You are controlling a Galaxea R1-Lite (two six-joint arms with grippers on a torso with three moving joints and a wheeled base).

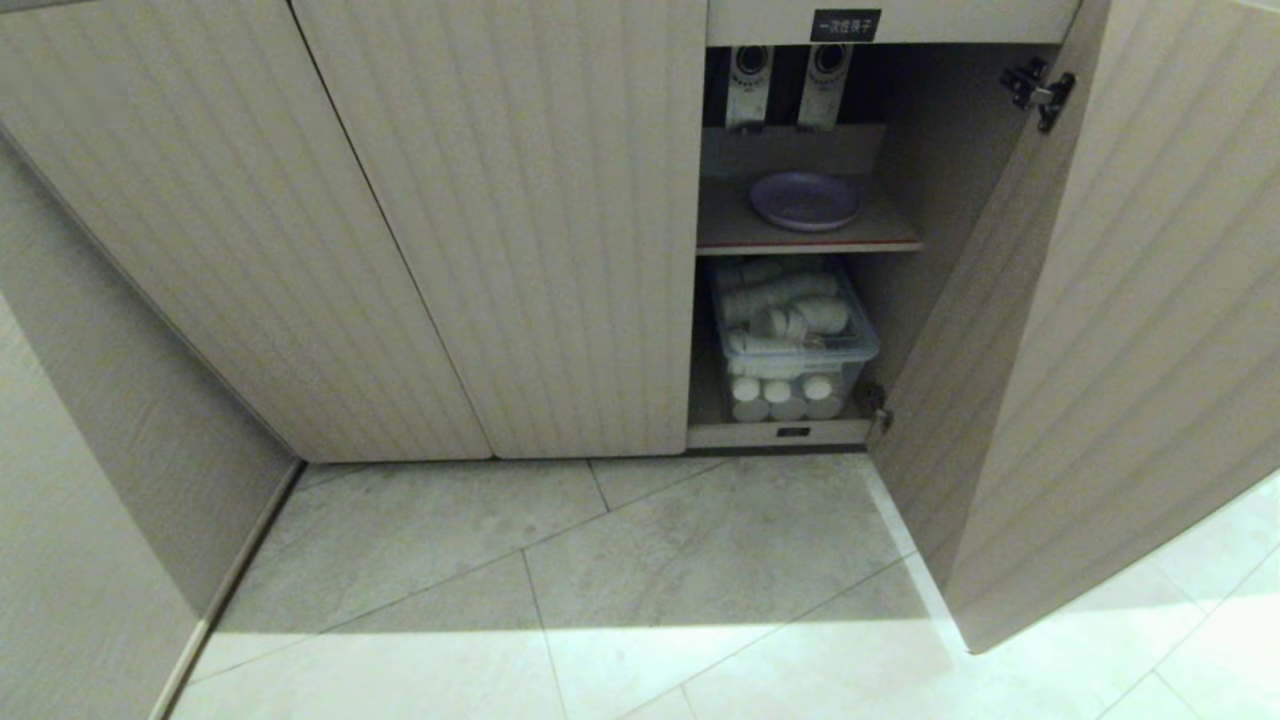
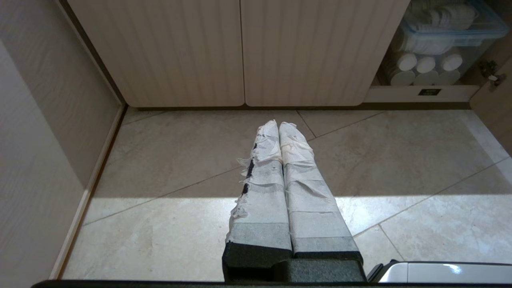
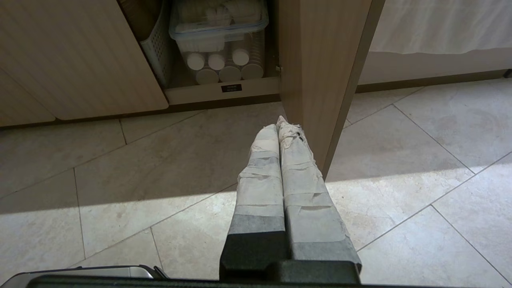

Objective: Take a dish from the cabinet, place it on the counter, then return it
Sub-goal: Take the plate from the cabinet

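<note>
Dish (image 1: 806,199): upper centre-right, flat on cabinet (image 1: 500,230) shelf, door open for access. Left gripper (image 2: 279,125), right gripper (image 3: 278,122): fingers pressed together, empty, above floor tiles.

Open door (image 1: 1100,330) is standing right of the cabinet opening (image 1: 800,250); headroom is showing above the dish (image 1: 807,200); a bin (image 1: 795,340) is filling the space below.

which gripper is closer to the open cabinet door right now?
Right. The right gripper, shut, hangs low over the floor with its tips just beside the open cabinet door. The left gripper, also shut, faces the closed doors, well off to the side.
</note>
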